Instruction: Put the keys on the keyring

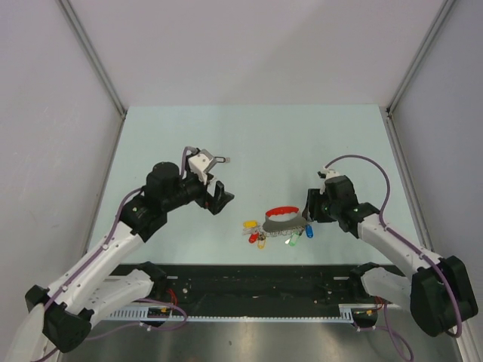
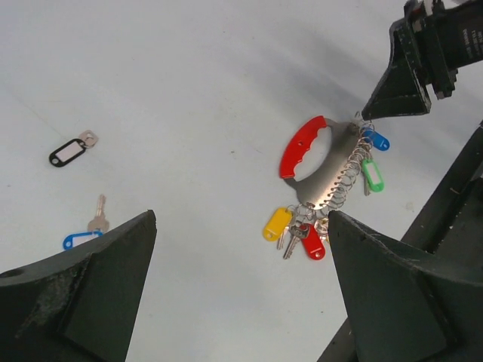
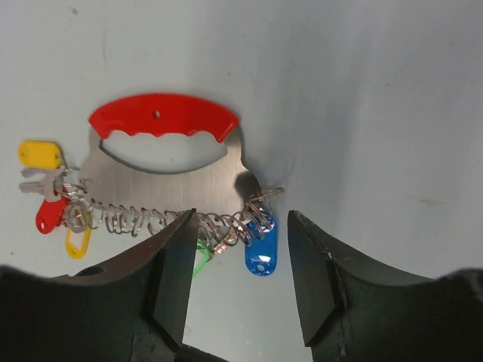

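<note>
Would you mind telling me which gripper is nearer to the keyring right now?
Right. The right gripper is at the right end of the keyring; the left gripper sits well apart, off to its left.

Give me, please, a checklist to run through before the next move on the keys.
1. Left gripper open and empty: ok.
2. Right gripper open, holding nothing: ok.
3. Right gripper clear of the keyring: cannot tell; its fingers straddle the ring's blue tag.
4. Keyring lying flat on the table: ok.
5. Black-tagged key and blue-tagged key loose and uncovered on the table: ok.
6. All keys on the keyring: not ok; those two lie apart from it.
</note>
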Motion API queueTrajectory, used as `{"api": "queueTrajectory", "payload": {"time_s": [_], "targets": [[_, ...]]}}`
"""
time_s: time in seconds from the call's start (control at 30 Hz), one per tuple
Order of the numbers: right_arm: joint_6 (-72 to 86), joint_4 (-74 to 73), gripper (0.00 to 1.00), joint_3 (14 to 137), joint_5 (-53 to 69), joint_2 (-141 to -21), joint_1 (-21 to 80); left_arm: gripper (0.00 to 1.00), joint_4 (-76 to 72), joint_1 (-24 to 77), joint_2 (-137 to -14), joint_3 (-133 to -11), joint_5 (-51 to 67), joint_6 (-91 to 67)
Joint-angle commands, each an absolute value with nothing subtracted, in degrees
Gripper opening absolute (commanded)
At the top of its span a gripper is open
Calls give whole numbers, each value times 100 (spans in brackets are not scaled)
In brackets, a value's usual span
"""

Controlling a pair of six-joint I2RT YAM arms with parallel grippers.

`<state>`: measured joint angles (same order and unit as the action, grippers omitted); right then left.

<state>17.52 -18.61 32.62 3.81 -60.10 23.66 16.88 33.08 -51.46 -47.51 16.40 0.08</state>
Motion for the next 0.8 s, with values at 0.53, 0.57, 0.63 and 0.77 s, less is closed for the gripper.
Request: {"api": "queueTrajectory", "payload": {"time_s": [0.53,0.57,0.63,0.77], "targets": [[2119,-843,45,4015,589,-7968,4130,100,1793,3182,-4597,-4518,1134,431],[2031,-931,46,4165,537,-8076,4366,100,1793,3173,-4588,-4509,1151,422],[1951,-1186,47,4421,353,-8147,4561,100,1784,3164,-4579,-4483,1169,396],[1995,-1651,48,4430,-216,-7439,4536,100,1749,3155,-4553,-4447,1178,369]]}}
